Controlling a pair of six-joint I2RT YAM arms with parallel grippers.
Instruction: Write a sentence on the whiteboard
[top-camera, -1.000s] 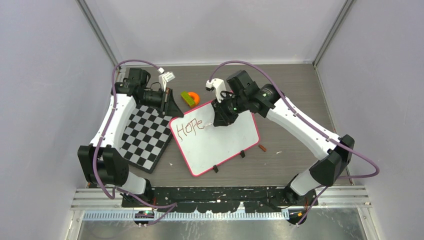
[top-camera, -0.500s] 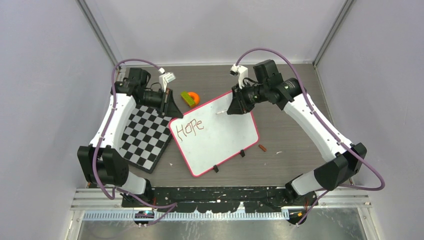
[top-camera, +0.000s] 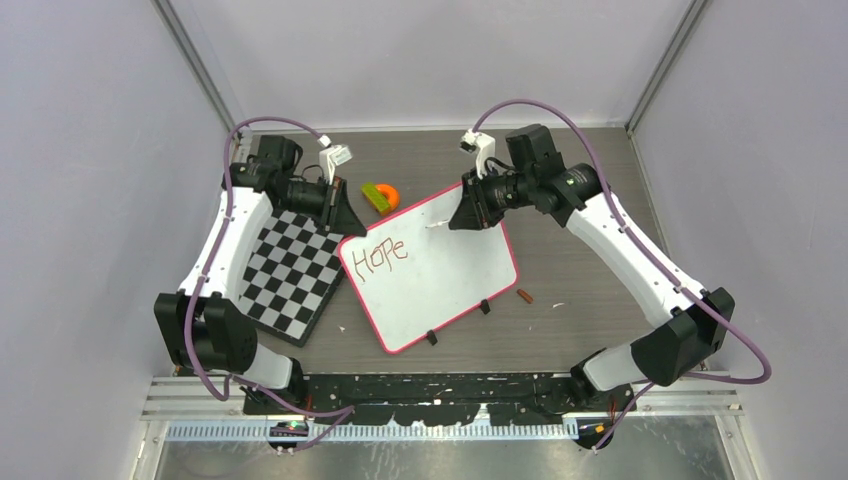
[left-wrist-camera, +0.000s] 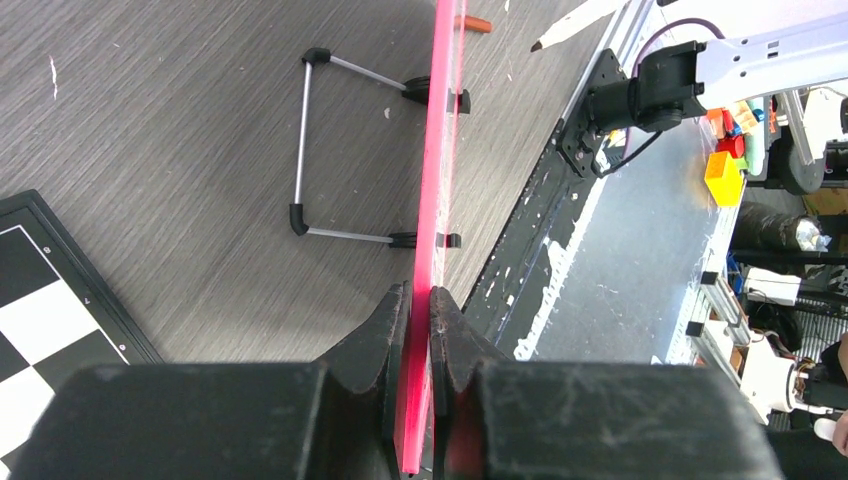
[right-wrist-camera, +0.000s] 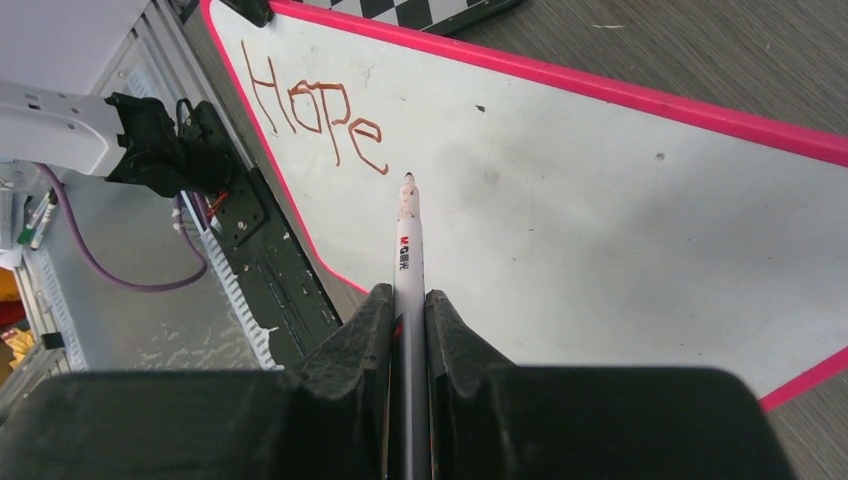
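Observation:
The whiteboard (top-camera: 445, 285) rests tilted on the table, pink-rimmed, with two black clip feet on its near edge. The sentence (top-camera: 381, 255) reads only "Hope", in reddish-brown at the board's upper left; the right wrist view shows the same lettering (right-wrist-camera: 315, 115). My left gripper (top-camera: 350, 222) is shut on the board's far-left corner, its jaws pinching the pink rim (left-wrist-camera: 440, 150). My right gripper (top-camera: 462, 215) is shut on a white marker (right-wrist-camera: 408, 240). The marker's tip points at the board (right-wrist-camera: 600, 220) just right of the "e". Whether the tip touches the board I cannot tell.
A black-and-white checkerboard (top-camera: 290, 270) lies left of the whiteboard, partly under it. An orange and green toy (top-camera: 380, 196) sits behind the board's far edge. A small reddish cap (top-camera: 524, 295) lies on the table to its right. A wire stand (left-wrist-camera: 300, 140) props the board from behind.
My right arm lifted the marker from the end of "Hope" and swung it right and toward the far edge, then eased slightly left. The left arm and the board stayed still.

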